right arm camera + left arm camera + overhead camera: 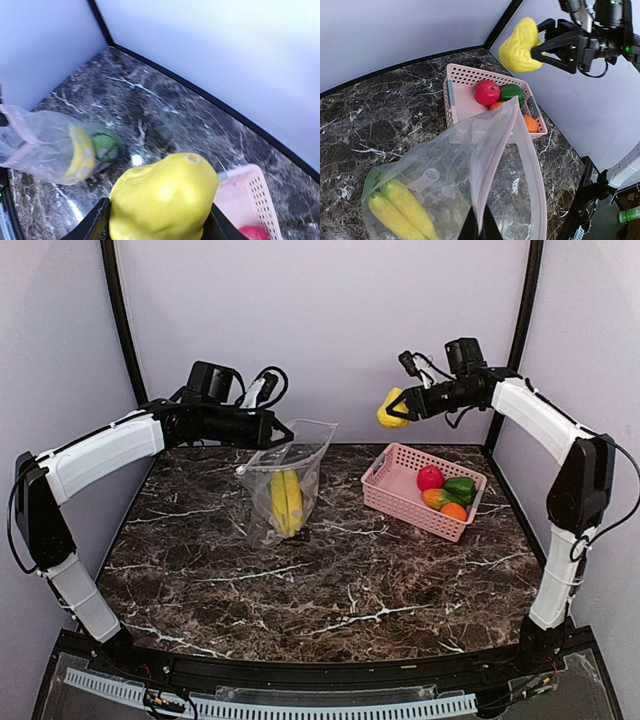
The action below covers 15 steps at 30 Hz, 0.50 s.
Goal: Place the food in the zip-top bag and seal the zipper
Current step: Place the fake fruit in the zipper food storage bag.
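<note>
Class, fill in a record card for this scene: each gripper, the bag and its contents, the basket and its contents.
Left gripper: shut on top edge of the zip-top bag, holding it up
Zipper: unsealed, mouth open
In bag: bananas, a green piece
Right gripper: grips yellow pear, raised above the table
Pink basket: on table; holds red fruit, green pepper, orange

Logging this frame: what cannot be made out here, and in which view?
Left wrist view: the bottom edge cuts off the left gripper; only its dark tips show, pinching the zip-top bag's rim.
Right wrist view: the yellow pear hides the fingertips of the right gripper; the frame corner cuts off the pink basket.
Left wrist view: the bag's rim covers part of the orange pieces in the basket.
</note>
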Motion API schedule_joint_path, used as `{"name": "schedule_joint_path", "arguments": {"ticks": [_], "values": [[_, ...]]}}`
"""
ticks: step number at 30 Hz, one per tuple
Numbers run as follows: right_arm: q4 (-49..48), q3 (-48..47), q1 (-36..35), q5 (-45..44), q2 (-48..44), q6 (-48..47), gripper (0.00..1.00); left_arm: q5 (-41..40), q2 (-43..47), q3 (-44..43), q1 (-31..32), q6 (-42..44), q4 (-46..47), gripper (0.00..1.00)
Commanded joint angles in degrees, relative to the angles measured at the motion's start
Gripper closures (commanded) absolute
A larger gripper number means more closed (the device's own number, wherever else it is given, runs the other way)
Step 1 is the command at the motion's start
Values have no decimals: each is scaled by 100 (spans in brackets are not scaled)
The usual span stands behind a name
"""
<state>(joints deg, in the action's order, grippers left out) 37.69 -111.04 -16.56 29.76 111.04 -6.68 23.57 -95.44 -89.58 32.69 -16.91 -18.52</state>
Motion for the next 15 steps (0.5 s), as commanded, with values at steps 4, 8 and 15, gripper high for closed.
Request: {"name": "schedule_joint_path", "arguments": {"ticks": [4, 8, 15], "values": [[-166, -506, -541, 1925, -266, 48, 53, -101, 302, -100, 10, -199, -82, 99], [-315, -765, -957, 2470, -263, 84, 53, -180, 227, -219, 10, -235, -129, 99], [-653, -964, -1469, 2458, -78, 110, 52, -141, 196, -280, 10, -529, -27, 99]]}}
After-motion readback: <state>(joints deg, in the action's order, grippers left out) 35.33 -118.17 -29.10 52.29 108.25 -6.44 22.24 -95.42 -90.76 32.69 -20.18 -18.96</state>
